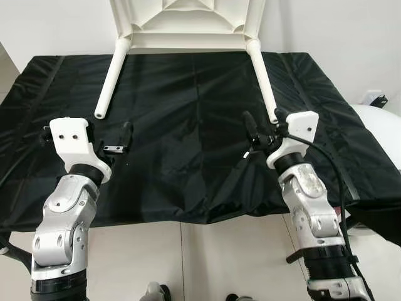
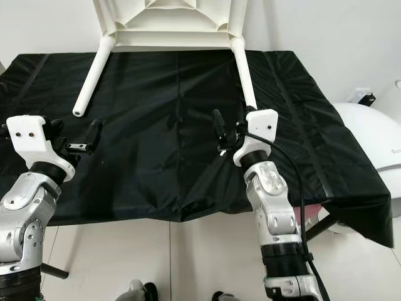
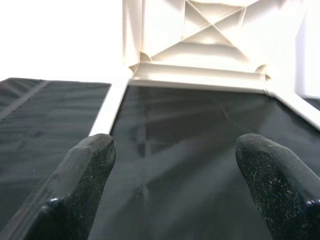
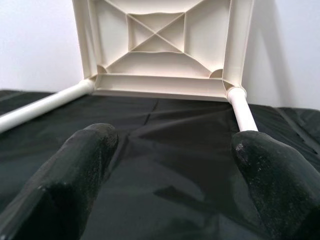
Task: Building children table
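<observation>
A white plastic table top [image 1: 188,25] stands on edge against the back wall, its ribbed underside facing me. Two white legs are fitted in its lower corners and lie on the black cloth [image 1: 188,125]: the left leg [image 1: 111,72] and the right leg [image 1: 262,78]. My left gripper [image 1: 94,138] hovers open over the cloth near its front left, short of the left leg's free end. My right gripper [image 1: 264,128] is open too, close beside the right leg's free end. The wrist views show nothing between the left fingers [image 3: 95,160] or the right fingers [image 4: 92,145].
The cloth-covered surface ends at a front edge [image 1: 188,219] just ahead of my arms, with tiled floor below. A white rounded object [image 2: 363,132] stands off the right side. The white wall runs behind the table top.
</observation>
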{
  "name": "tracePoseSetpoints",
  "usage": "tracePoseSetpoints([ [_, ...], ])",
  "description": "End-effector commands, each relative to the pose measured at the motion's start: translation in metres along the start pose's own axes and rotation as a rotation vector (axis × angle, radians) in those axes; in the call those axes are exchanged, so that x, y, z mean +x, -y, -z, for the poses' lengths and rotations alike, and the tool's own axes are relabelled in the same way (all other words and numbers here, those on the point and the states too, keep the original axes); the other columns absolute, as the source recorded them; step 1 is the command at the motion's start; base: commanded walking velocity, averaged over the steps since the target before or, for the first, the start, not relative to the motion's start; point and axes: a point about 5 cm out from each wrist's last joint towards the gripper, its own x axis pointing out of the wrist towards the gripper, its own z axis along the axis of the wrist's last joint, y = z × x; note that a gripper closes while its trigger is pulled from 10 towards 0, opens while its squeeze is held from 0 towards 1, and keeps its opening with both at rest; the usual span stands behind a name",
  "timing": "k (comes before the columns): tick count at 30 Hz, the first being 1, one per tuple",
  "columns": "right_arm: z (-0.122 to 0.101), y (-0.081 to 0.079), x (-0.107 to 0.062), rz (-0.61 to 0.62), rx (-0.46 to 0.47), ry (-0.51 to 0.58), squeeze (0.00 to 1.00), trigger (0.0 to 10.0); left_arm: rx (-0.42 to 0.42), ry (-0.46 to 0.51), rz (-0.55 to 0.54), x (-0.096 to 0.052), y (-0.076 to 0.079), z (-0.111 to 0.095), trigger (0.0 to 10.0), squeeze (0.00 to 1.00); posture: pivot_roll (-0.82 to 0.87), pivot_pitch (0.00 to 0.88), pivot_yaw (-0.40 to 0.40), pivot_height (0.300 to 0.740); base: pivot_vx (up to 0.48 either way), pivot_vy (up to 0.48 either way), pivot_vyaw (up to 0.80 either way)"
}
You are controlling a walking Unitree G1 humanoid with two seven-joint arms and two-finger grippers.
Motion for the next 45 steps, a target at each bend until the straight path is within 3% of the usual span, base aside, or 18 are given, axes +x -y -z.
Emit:
tracePoseSetpoints([
  [1,0.005,-0.002,-0.004,-0.015,-0.026,-0.006,0.0,10.0,0.007,-0.015,-0.003,-0.003,0.0,0.008,10.0,0.0,0.0,0.091,0.006,0.74,0.0,0.0,0.0],
  [3,0.014,-0.004,-0.009,-0.023,-0.057,-0.023,0.0,10.0,0.028,-0.04,-0.002,-0.005,0.002,0.018,10.0,0.0,0.0,0.092,0.007,0.74,0.0,0.0,0.0],
  [18,0.012,-0.007,-0.015,-0.009,-0.08,-0.019,0.0,10.0,-0.017,0.001,0.029,-0.004,0.009,0.014,10.0,0.0,-0.01,0.099,0.014,0.74,0.0,0.0,0.0],
  [45,0.013,-0.004,-0.01,-0.002,-0.106,-0.019,0.0,10.0,-0.031,0.009,0.057,0.004,0.018,0.021,10.0,0.0,-0.03,0.063,-0.003,0.74,0.0,0.0,0.0],
])
